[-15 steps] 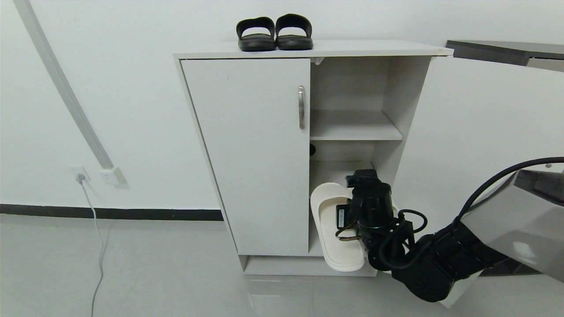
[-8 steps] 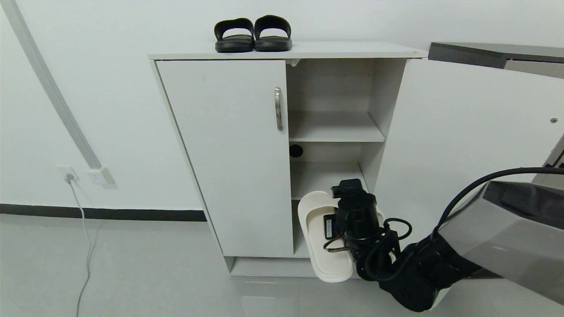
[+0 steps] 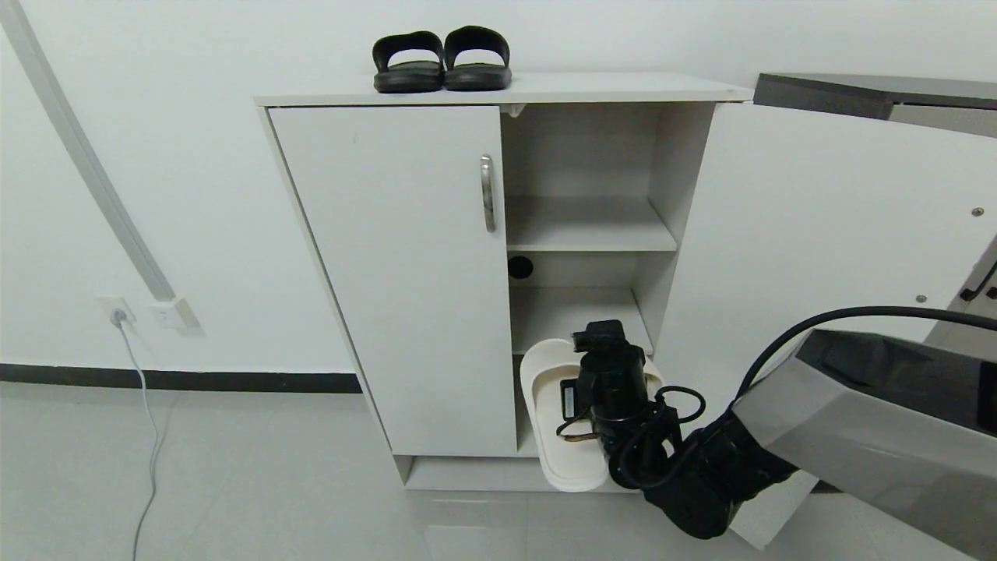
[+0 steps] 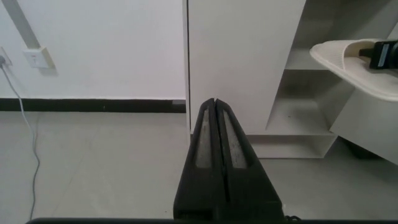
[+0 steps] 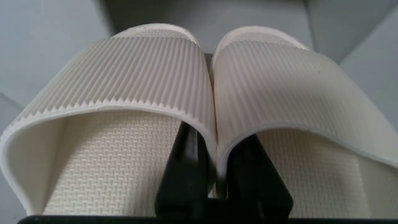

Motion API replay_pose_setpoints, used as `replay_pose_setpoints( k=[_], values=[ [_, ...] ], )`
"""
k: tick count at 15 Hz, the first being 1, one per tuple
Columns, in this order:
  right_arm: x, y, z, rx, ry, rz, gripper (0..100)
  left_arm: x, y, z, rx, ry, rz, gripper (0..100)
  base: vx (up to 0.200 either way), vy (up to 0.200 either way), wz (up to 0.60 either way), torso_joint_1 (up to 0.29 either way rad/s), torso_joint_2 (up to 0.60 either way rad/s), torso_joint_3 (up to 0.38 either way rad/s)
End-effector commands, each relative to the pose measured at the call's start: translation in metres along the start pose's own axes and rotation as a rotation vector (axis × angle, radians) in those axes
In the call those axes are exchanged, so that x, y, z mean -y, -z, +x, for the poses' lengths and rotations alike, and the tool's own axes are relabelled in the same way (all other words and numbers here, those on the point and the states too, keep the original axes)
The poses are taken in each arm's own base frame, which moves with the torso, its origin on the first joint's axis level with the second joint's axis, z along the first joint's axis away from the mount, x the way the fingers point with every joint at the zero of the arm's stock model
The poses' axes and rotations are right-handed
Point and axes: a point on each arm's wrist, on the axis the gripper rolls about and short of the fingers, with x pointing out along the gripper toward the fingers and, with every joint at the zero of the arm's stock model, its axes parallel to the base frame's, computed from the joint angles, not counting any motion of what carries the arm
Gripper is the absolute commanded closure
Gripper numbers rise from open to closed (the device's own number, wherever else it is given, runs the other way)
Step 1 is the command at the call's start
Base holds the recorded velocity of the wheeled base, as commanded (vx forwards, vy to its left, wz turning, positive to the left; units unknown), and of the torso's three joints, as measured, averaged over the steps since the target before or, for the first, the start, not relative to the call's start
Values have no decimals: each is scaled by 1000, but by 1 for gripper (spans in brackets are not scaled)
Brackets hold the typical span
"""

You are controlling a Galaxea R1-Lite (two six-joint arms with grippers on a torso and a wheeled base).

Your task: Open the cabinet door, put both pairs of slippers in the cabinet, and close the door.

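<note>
The right gripper [image 5: 214,182] is clamped on the two inner strap edges of the white slippers [image 5: 130,99], pinching them together. This looks like the reason the pair hangs as one bundle, side by side, so one arm can carry both. In the head view the pair [image 3: 554,425] hangs just in front of this gripper, toes towards the cabinet [image 3: 389,273], at the mouth of its lowest compartment and not yet resting on the bottom board [image 4: 298,118].

Above the gripper are the lower shelf [image 3: 576,312] and the upper shelf [image 3: 588,226]; neither pair of slippers is inside so far. The open door [image 3: 787,234] stands to the gripper's right, swung wide, which leaves the way in free. The closed door [image 3: 405,265] is to its left.

The black slippers [image 3: 442,58] wait high above the gripper on the cabinet top, well apart from it. The left gripper [image 4: 214,143] is closed on nothing, held low over the floor [image 4: 99,168].
</note>
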Motion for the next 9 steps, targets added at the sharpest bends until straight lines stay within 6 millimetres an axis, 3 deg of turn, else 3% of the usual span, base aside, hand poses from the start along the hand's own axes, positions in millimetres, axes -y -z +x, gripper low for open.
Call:
replay_pose_setpoints(
  k=[1, 5, 9],
  values=[
    [-1, 5, 5, -6, 5, -4, 100, 0, 0, 0, -2, 0, 0, 100, 0, 0, 0, 0, 0, 0],
    [-2, 10, 8, -13, 7, -10, 100, 0, 0, 0, -2, 1, 0, 100, 0, 0, 0, -2, 1, -25],
    [-3, 14, 12, -19, 8, -14, 100, 0, 0, 0, -3, 4, 2, 100, 0, 0, 0, 1, 2, -177]
  ],
)
